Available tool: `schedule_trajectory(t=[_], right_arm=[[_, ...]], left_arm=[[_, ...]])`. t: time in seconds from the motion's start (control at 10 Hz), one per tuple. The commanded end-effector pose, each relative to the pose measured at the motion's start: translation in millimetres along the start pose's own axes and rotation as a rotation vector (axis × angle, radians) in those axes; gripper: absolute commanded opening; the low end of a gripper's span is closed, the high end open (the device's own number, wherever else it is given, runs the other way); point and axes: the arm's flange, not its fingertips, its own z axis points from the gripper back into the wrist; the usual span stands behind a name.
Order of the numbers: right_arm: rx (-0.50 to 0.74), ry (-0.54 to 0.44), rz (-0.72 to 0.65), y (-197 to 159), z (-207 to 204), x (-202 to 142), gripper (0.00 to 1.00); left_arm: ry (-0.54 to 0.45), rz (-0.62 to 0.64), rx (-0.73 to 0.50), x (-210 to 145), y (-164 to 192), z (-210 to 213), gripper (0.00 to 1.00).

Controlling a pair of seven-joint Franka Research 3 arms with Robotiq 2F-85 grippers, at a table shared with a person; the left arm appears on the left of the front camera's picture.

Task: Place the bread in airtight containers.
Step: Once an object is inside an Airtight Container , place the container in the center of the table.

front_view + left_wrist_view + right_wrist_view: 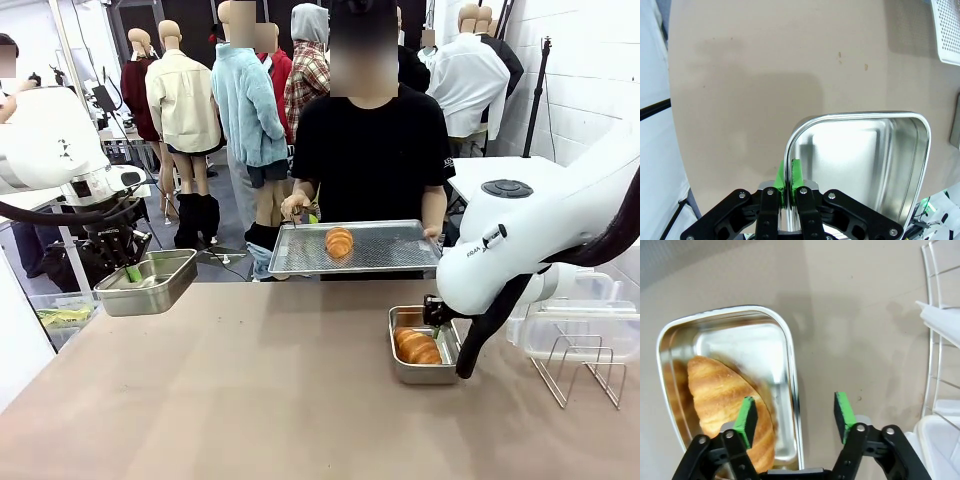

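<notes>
The front camera sits at the robot's edge of the desk (250, 380) and faces across it toward the person (370, 150) on the far side. The left wrist camera looks down along the left gripper (788, 172), close onto the empty tin (865, 160). The right wrist camera looks down past the right gripper (795, 405), close onto the filled tin (755, 345). The front view shares both, from farther off.

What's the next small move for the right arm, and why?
Probably lift the right gripper straight up, clear of the filled tin. Its fingers stand open astride that tin's wall, and the bread lies inside, so nothing is left to hold there. A second bread waits on the tray held by the person, and the left gripper is shut on the empty tin.
</notes>
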Motion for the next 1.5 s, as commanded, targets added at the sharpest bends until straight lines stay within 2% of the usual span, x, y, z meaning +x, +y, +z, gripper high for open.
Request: schedule_trajectory(t=[0.0, 0.6, 0.7, 0.8, 1.4], right_arm=[[-0.02, 0.006, -0.001, 0.6, 16.5, 5.2, 1.0], [-0.116, -0.093, 0.047, 9.2, 90.0, 25.8, 1.0], [-0.145, -0.076, 0.056, 10.5, 93.0, 32.6, 1.0], [-0.067, -0.073, 0.064, 3.6, 82.2, 23.4, 1.0], [-0.067, -0.073, 0.064, 3.6, 82.2, 23.4, 1.0]], left_arm=[[-0.01, 0.0, 0.004, 0.8, 1.3, 3.2, 0.0], [-0.01, 0.0, 0.004, 0.8, 1.3, 3.2, 0.0], [-0.01, 0.0, 0.004, 0.8, 1.3, 3.2, 0.0], [-0.01, 0.0, 0.004, 0.8, 1.3, 3.2, 0.0], [-0.01, 0.0, 0.004, 0.8, 1.3, 3.2, 0.0]])
